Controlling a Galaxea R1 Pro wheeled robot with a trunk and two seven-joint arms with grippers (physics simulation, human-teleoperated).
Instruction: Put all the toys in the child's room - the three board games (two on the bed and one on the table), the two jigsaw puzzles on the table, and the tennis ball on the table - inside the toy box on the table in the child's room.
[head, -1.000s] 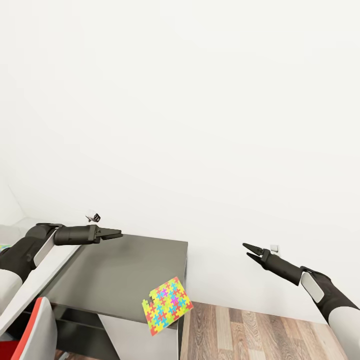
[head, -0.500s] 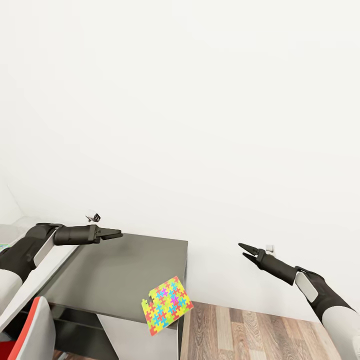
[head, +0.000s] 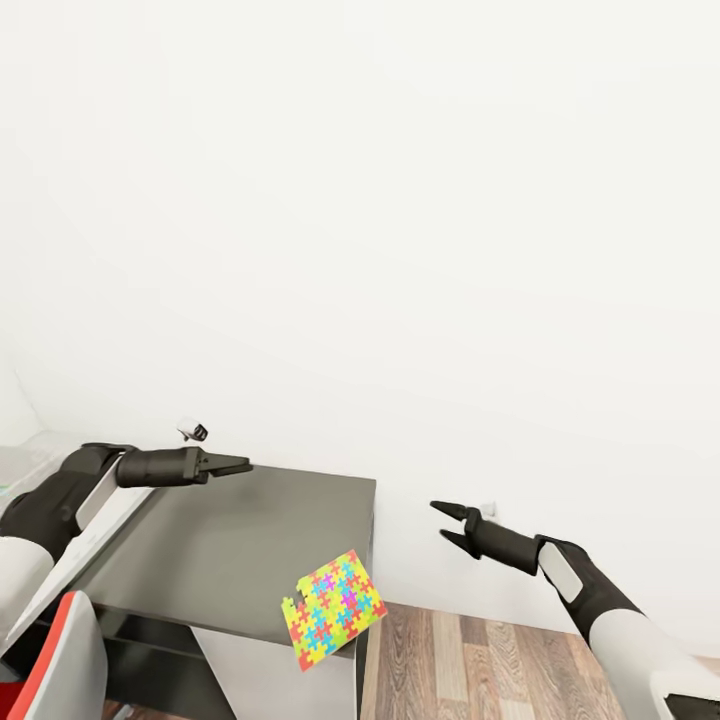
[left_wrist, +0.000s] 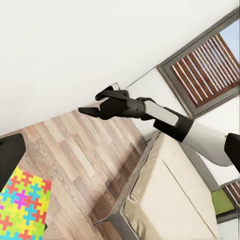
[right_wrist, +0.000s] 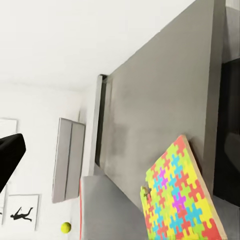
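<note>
One jigsaw puzzle, a thin sheet of bright interlocking pieces, lies at the front right corner of the table's dark grey section and overhangs its edge. It also shows in the left wrist view and the right wrist view. My left gripper hovers open over the back left of that dark top, holding nothing. My right gripper is open and empty in the air to the right of the table, fingers pointing at it; it also appears as the right gripper. The tennis ball shows small and far off.
A red and white chair stands at the lower left by the table. Wood-plank floor lies to the right of the table. The bed and a dark-framed window are off to my right. A black silhouette picture hangs on the wall.
My right arm has swung left and slightly down, closer to the table's right side. My left gripper has barely shifted. The jigsaw puzzle has stayed put.
</note>
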